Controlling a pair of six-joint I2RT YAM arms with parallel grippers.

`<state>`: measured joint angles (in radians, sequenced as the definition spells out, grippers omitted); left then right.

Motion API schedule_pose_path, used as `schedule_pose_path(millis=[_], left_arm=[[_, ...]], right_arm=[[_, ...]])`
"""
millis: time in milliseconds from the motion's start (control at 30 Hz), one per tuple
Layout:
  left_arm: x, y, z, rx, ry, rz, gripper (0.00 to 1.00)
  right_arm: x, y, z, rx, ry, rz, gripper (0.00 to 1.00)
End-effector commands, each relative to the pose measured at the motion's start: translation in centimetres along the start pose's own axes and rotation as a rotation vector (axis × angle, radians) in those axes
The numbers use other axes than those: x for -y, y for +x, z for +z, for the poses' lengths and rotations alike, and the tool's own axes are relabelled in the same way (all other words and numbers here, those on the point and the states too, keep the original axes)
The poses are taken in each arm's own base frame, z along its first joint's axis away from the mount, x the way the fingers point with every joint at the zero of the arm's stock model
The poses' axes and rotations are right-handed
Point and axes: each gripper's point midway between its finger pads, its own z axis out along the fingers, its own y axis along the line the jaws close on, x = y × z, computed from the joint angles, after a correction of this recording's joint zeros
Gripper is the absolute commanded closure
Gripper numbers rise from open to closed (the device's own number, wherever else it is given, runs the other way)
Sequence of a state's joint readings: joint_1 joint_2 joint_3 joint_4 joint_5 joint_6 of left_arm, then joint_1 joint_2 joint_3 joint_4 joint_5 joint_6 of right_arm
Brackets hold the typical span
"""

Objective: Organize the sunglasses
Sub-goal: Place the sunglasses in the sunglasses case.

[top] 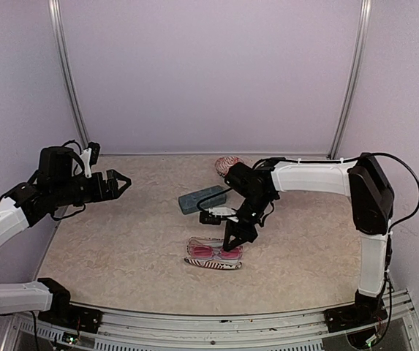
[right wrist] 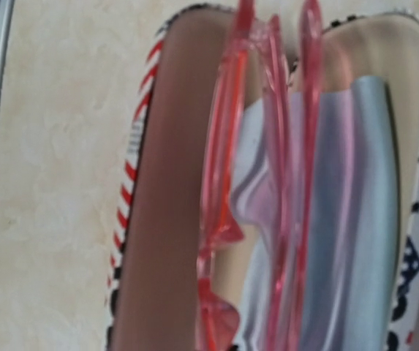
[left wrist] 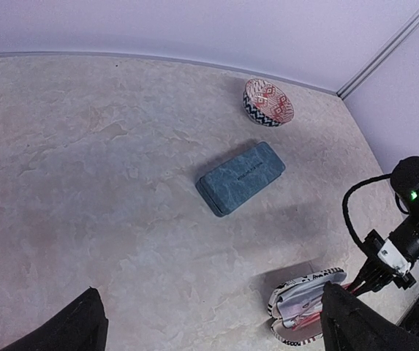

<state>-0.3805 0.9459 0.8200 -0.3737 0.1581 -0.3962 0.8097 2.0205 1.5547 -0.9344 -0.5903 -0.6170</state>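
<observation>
The slim pink-red sunglasses point(top: 208, 251) lie folded in the open mouth of the black-and-white patterned pouch point(top: 209, 263) at the table's centre front. My right gripper point(top: 231, 245) points down onto their right end and looks shut on them. The right wrist view shows the pink frame point(right wrist: 275, 183) very close, over the middle of the open pouch; my fingers are hidden there. The left wrist view shows the pouch point(left wrist: 297, 285) and the glasses point(left wrist: 304, 322). My left gripper point(top: 121, 183) point(left wrist: 210, 289) is open and empty, held in the air at the left. The dark reddish-brown pair is out of view.
A blue-teal hard case point(top: 202, 197) point(left wrist: 240, 178) lies shut behind the pouch. A red-and-white patterned bowl point(top: 226, 165) point(left wrist: 268, 102) stands near the back wall. Walls and metal rails enclose the table at the back and sides.
</observation>
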Motion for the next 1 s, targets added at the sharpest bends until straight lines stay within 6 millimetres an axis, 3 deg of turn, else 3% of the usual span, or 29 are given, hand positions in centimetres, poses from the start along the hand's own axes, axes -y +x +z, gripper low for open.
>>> schedule_pose_path(millis=[0, 333, 733, 967], left_arm=[[0.1, -0.4, -0.1, 0.019, 0.012, 0.002, 0.01], [0.0, -0.2, 0.1, 0.011, 0.007, 0.001, 0.01], [-0.2, -0.2, 0.2, 0.007, 0.001, -0.001, 0.01], [-0.3, -0.2, 0.2, 0.008, -0.005, -0.001, 0.01]], right_arm=[[0.2, -0.5, 0.5, -0.005, -0.016, 0.0, 1.0], [1.9, -0.3, 0.8, 0.002, -0.006, 0.041, 1.0], [3.5, 0.7, 1.0, -0.007, 0.03, 0.101, 0.89], [4.4, 0.3, 0.3, 0.012, 0.089, 0.099, 0.82]])
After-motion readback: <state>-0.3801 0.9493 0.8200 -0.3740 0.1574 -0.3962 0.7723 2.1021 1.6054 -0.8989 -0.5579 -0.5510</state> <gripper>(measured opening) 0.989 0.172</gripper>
